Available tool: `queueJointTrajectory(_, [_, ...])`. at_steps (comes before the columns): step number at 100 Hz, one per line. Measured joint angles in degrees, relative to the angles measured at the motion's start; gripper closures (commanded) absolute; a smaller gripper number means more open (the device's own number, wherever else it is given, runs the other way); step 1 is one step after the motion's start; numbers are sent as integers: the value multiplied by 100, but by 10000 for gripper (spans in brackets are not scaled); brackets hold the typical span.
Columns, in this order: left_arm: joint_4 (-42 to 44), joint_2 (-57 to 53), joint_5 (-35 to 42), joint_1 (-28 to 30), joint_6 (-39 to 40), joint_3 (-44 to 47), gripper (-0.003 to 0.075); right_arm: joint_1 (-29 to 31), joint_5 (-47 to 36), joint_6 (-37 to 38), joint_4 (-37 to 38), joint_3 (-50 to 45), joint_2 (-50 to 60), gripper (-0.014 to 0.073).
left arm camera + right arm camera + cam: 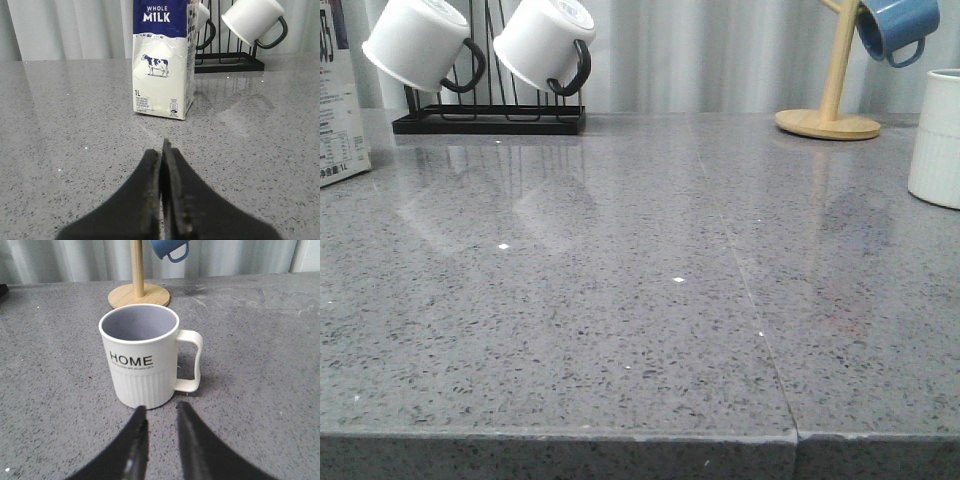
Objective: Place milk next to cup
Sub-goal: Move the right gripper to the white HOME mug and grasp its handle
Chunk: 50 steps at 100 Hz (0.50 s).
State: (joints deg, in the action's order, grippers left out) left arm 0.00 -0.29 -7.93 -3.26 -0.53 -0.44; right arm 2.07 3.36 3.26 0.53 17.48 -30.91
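Observation:
The milk (161, 65), a tall white carton with a dark blue top and a small cow picture, stands upright on the grey counter; only its edge shows at the far left of the front view (342, 110). My left gripper (162, 150) is shut and empty, a short way in front of the carton. The cup (142, 357), a white mug marked "HOME" with a ribbed lower half and its handle to one side, stands at the far right of the front view (936, 140). My right gripper (161, 410) is slightly open and empty, in front of the cup and well above the counter.
A black rack (490, 120) holds two plain white mugs with black handles (545, 40) at the back left. A wooden mug tree (828, 120) with a blue mug (895, 25) stands at the back right. The counter's front edge (640, 440) runs along the bottom.

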Motion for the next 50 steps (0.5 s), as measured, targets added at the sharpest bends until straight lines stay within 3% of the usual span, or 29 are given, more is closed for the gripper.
queueJointTrajectory(50, [0, 0, 0, 0, 0, 0, 741, 447, -1987, 0, 4, 11, -2485, 292])
